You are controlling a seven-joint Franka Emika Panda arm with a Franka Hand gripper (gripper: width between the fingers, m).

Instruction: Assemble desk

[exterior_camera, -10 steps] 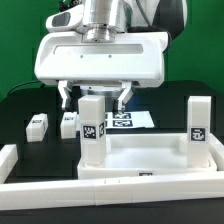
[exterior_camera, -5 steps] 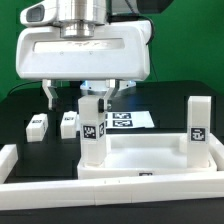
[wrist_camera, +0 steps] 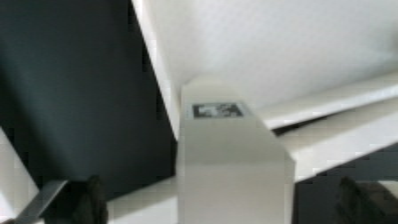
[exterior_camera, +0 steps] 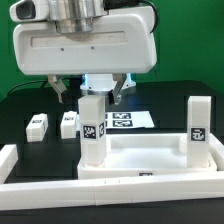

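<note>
The white desk tabletop (exterior_camera: 140,157) lies upside down like a tray near the front of the table. Two tagged legs stand upright in its corners, one on the exterior view's left (exterior_camera: 92,122) and one on the right (exterior_camera: 197,122). Two loose tagged legs (exterior_camera: 38,125) (exterior_camera: 68,124) lie on the black mat further left. My gripper (exterior_camera: 91,96) is open, with its fingers either side of the top of the left standing leg and not touching it. In the wrist view the leg (wrist_camera: 231,150) runs between the two dark fingers (wrist_camera: 64,200), with the gripper (wrist_camera: 222,208) open around it.
The marker board (exterior_camera: 126,120) lies flat behind the tabletop. Long low white border bars (exterior_camera: 100,196) run along the front and the exterior view's left side of the mat. The arm's large white body hangs over the back of the scene.
The arm has moved toward the exterior view's left and risen a little. The fingers now straddle the left standing leg. The jaws stay open, and no part has moved.
</note>
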